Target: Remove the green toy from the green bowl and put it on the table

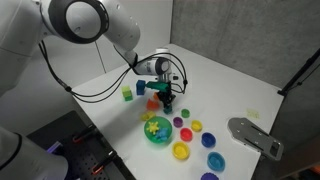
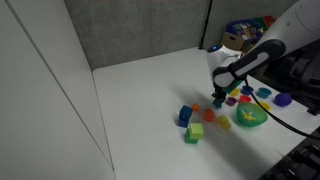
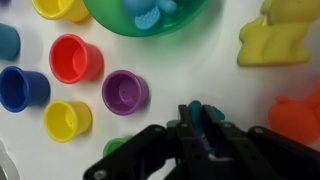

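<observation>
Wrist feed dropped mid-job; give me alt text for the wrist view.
The gripper shows at the bottom edge over the white table, jaws close together, contents unclear. The green bowl sits at the top edge with a blue piece inside; a red cup, purple cup, blue cup and yellow cup stand lower left.

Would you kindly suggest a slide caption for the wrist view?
Gripper above the table, near the green bowl and a purple cup.
</observation>
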{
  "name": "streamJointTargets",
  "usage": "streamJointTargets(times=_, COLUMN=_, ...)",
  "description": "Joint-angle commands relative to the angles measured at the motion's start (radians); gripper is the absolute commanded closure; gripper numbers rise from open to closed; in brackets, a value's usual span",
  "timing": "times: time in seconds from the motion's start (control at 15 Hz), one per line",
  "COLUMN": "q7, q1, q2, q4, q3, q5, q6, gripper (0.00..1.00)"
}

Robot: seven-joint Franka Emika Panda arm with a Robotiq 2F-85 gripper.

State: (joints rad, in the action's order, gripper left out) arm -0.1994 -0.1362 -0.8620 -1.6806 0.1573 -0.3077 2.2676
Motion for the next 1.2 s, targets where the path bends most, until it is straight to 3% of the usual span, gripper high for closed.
streamJointTargets(times=0.0, q7=0.009, q1=-0.004, q2=0.030, q4=0.016, q3=-0.004, q5=-0.007, q6=-0.023, gripper=0.48)
streamJointTargets(times=0.4, q7=0.072, q1=0.019, q2=0.137, q4=-0.021, q3=-0.046, q5=0.020, q6=-0.057, gripper=0.01)
streamJointTargets(times=1.13, q7=0.250, q1=0.158, q2=0.365, q4=-0.076, q3=-0.125, q5=0.210, q6=-0.299, gripper=0.00)
